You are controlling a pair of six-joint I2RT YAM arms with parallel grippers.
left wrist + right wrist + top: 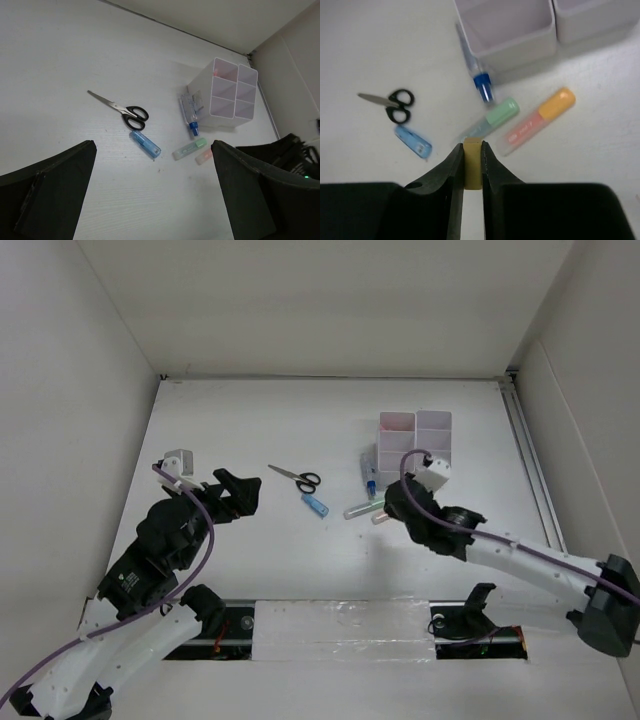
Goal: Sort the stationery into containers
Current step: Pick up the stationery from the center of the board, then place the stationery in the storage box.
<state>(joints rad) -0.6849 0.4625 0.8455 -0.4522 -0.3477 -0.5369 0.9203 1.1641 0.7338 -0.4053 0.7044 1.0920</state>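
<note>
A small yellow item (472, 167) is pinched between the fingers of the right gripper (471, 146), close to the green marker (492, 117) and orange marker (537, 120) lying on the surface (250, 420) beside the white organiser (515, 50), apparently so it can be carried to a compartment. The left gripper (245, 495) is held spread wide and empty, back from the scissors (297, 478), probably to keep clear.

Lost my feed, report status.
Left jaws open, empty. Right jaws shut on yellow block. Organiser ahead, nothing blocking it.
</note>
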